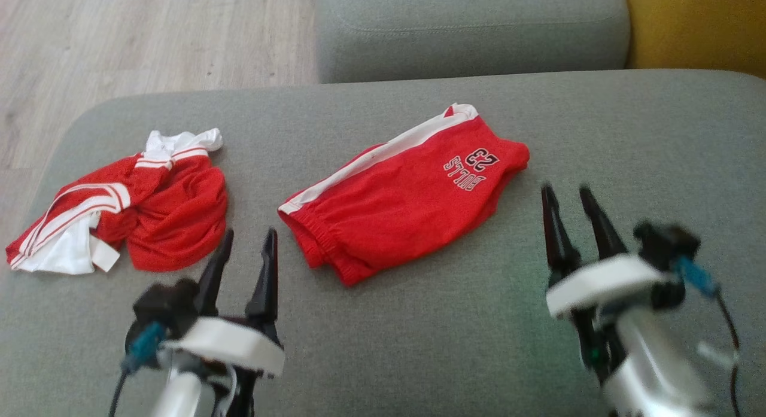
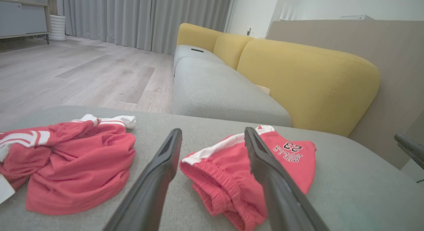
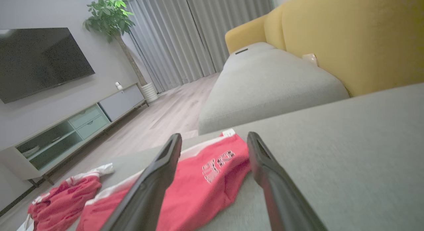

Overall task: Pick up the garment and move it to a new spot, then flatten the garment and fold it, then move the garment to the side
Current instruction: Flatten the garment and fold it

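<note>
Left gripper (image 1: 250,233): lower left of the head view; jaws spread wide and empty; fingers pointed up-frame into the gap between the two garments, touching neither
Right gripper (image 1: 565,191): lower right, blurred; jaws equally wide, holding nothing; tips near the right end of the shorts but clear of the cloth
Red shorts (image 1: 407,189): centre of frame on the grey seat cushion (image 1: 449,333); doubled over into a compact slab; white stripe along the upper-left edge, elastic waistband at lower left, printed lettering at upper right
Crumpled garment (image 1: 161,207): left of frame, red and white, bunched and twisted; well apart from the shorts
Done, by appearance: the shorts looked already placed, flattened and folded, lying fairly even on the cushion
Left to do: the shorts sat mid-cushion, so the last move to the side appeared outstanding; both grippers stood free to take it; whether the bunched piece also awaited folding could not be told
</note>
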Controlling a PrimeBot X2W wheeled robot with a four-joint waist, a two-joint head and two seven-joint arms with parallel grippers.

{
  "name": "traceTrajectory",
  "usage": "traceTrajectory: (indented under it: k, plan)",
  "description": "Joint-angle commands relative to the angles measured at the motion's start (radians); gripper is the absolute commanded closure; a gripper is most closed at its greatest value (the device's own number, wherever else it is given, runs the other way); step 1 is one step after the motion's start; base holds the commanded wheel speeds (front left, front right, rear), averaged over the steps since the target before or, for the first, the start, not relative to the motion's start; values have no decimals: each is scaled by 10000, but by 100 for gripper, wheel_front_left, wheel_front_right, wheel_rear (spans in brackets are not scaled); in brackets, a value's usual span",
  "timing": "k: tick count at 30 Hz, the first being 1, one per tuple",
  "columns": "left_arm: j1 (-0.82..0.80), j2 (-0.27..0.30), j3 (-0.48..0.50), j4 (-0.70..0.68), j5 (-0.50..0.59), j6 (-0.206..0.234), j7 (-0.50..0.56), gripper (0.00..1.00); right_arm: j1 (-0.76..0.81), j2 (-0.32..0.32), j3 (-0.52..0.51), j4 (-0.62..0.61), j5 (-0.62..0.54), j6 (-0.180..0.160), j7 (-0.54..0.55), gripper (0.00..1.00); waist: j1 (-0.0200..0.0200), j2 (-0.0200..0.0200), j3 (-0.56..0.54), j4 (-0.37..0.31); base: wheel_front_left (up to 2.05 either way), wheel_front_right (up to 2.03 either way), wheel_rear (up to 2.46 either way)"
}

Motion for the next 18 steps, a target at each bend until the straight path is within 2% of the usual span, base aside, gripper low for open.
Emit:
traceTrajectory:
  k: [1, 6, 9, 18]
  plan:
    - [-208, -27, 481, -427, 239, -86, -122, 0, 66, 176, -89, -508, -224, 44, -135, 0, 1, 0, -41, -46, 0, 0, 0]
    - [459, -367, 1055, -665, 594, -356, -122, 0, 1147, 393, -674, -1347, -724, 44, -50, 0, 1, 0, -39, -140, 0, 0, 0]
    - [615, -473, 1313, -737, 716, -513, -122, 0, 1423, 407, -662, -1768, -565, 44, 94, 0, 1, 0, -3, -183, 0, 0, 0]
    - [433, -557, 1440, -666, 1018, -843, -122, 0, 1311, 411, -894, -2119, -245, 44, 478, 0, 1, 0, 358, -21, 0, 0, 0]
